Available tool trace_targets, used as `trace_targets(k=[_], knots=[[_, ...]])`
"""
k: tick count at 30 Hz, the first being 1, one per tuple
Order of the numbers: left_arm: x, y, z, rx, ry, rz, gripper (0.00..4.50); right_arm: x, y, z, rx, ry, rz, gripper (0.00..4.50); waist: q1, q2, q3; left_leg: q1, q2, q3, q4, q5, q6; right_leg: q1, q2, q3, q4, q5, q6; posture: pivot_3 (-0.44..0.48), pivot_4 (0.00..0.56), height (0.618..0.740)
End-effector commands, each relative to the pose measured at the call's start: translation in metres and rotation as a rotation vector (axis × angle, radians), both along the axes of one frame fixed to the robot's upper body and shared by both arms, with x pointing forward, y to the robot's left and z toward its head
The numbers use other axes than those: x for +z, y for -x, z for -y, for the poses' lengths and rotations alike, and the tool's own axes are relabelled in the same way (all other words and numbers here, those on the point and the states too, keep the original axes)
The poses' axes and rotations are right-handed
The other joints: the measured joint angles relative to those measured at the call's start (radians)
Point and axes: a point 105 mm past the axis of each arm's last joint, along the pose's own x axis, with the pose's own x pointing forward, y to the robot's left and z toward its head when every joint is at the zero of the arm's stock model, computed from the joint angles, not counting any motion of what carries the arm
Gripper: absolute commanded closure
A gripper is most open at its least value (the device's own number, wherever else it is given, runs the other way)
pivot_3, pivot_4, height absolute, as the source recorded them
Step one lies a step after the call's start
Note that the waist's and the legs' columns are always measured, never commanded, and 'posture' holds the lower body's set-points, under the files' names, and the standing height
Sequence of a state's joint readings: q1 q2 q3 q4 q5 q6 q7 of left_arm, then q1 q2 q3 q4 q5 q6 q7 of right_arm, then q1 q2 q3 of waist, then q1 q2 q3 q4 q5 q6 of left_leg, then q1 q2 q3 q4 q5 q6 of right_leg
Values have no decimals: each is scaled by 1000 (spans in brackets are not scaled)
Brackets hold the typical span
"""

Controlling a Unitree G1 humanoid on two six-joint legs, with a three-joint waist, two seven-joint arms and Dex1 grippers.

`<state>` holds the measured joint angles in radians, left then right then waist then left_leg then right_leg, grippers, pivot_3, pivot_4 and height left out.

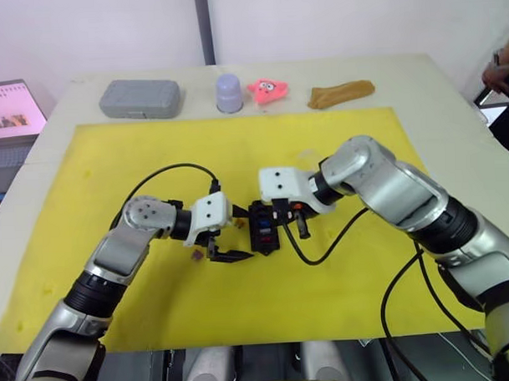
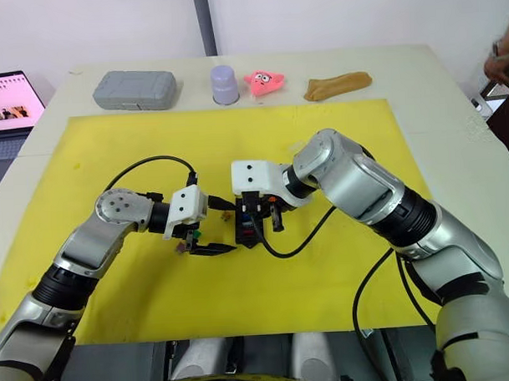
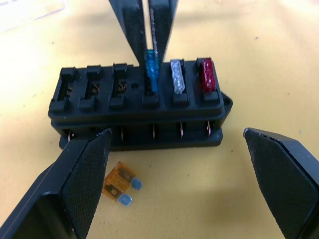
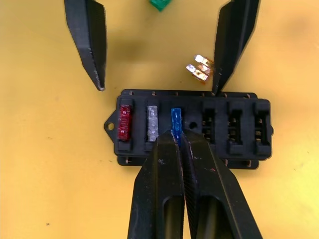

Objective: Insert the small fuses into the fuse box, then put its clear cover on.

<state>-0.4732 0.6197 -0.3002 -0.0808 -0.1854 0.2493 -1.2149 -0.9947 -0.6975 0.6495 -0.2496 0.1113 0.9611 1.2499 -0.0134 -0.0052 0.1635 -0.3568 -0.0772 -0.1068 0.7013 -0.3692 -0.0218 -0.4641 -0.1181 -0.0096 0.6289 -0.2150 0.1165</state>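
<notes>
The black fuse box [image 3: 139, 107] lies on the yellow mat [image 1: 324, 280]. A red fuse [image 3: 207, 74] and a grey fuse [image 3: 177, 77] stand in its first two slots. My right gripper [image 4: 178, 137] is shut on a teal-blue fuse [image 4: 176, 121] that sits in the third slot beside them. The other three slots of that row are bare. My left gripper [image 3: 175, 133] is open, one finger off each end of the box's near side. An orange-yellow fuse [image 3: 119, 185] lies flat beside the box, with a green fuse [image 4: 160, 4] and a purple fuse [image 1: 196, 254] farther off. The clear cover [image 3: 30, 11] lies beyond the box.
Along the table's far edge stand a grey case [image 1: 139, 98], a lilac cup [image 1: 228, 93], a pink toy [image 1: 268, 90] and a tan cloth [image 1: 341, 93]. A laptop [image 1: 9, 107] sits off the left side. A person's arm [image 1: 501, 65] shows at the right edge.
</notes>
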Motion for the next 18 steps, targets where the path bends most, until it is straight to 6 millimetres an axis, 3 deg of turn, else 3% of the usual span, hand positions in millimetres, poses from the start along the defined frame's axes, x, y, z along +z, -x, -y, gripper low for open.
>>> trace_targets(k=[1,18], knots=[[4,2,3,-17,5,34,68,12,-1,-3,-6,-14,28,4500,0,0,0,0,0,0,0,0,0,0,0,0,0,0,0,0,150,740],[4,1,2,-11,3,40,68,2,8,-3,26,24,-1,4500,0,0,0,0,0,0,0,0,0,0,0,0,0,0,0,0,150,740]])
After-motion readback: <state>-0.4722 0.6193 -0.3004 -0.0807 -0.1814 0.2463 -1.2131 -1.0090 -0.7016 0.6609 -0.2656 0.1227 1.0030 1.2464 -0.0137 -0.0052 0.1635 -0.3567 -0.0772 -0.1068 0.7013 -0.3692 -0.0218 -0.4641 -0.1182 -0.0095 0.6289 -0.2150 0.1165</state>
